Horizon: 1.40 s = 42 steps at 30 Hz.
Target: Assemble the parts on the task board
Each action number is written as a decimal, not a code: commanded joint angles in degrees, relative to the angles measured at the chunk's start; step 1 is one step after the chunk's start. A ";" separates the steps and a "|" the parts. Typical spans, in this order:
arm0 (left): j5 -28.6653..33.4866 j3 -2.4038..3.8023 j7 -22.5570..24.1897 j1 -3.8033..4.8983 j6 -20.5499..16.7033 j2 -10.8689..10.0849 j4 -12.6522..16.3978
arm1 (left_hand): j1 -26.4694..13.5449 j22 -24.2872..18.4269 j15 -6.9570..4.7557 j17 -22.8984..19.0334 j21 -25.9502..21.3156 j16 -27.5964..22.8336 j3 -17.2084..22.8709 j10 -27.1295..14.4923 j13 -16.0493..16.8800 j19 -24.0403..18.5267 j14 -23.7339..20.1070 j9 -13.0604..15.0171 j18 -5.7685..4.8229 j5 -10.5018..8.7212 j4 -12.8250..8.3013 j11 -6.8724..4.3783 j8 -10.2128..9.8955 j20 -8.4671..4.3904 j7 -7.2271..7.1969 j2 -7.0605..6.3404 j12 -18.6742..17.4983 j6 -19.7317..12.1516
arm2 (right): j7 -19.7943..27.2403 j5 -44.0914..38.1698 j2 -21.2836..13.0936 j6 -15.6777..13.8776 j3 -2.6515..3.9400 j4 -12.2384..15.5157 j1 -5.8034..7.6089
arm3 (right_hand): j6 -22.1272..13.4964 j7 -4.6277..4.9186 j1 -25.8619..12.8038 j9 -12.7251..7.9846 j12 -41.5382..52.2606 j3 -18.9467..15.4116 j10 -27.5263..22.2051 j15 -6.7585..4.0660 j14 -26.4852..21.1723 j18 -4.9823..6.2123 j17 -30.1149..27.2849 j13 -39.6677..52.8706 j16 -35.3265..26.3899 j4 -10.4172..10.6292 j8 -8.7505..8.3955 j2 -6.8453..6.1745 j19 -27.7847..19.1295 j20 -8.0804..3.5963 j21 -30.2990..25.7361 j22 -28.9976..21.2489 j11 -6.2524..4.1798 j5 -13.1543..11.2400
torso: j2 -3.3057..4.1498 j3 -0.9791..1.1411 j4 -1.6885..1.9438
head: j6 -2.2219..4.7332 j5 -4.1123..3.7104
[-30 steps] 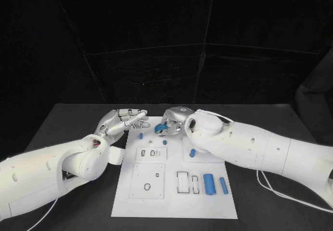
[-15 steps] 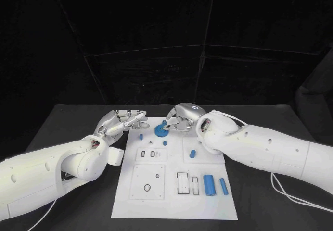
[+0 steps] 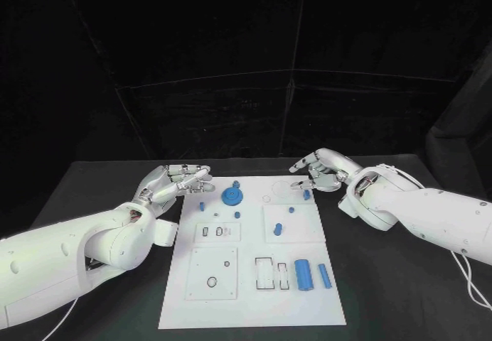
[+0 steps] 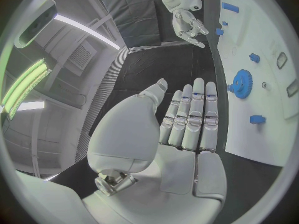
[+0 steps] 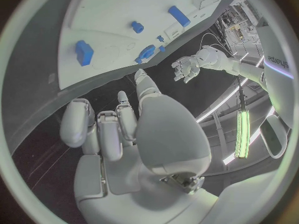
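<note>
Head view: right robot hand (image 3: pixel 320 172) has released the blue gear (image 3: pixel 232 194) onto the task board (image 3: pixel 308 234) and withdrawn, fingers apart.

1. A black matte table top (image 3: pixel 102 185) is seen under everything, stretching out to both sides and toward the back.
2. A black fabric backdrop (image 3: pixel 246 78) is hung behind the table, with faint pale seam lines running across and down it.
3. A thin white cable (image 3: pixel 466 273) is draped over the table near its right edge.
</note>
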 commanded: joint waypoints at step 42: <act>-0.25 0.03 0.61 0.05 1.04 0.46 -0.88 | 0.17 -0.12 0.31 0.11 -0.22 -0.38 0.16 0.29 -0.07 0.35 0.24 -0.07 0.90 -0.27 -0.47 0.12 -0.40 0.02 -0.18 0.41 -0.27 0.41 | 0.02 -2.26 0.15 5.02 -0.01 -6.26 -3.46 | 2.01 -0.12 -0.32 0.26 1.35 0.60 1.16 -0.50 4.53 -0.15 8.42 2.02 0.91 -0.97 1.30 3.38 1.08 -0.50 0.54 1.95 -0.56 -0.74 | -0.05 0.19 -0.43 | -0.84 -0.83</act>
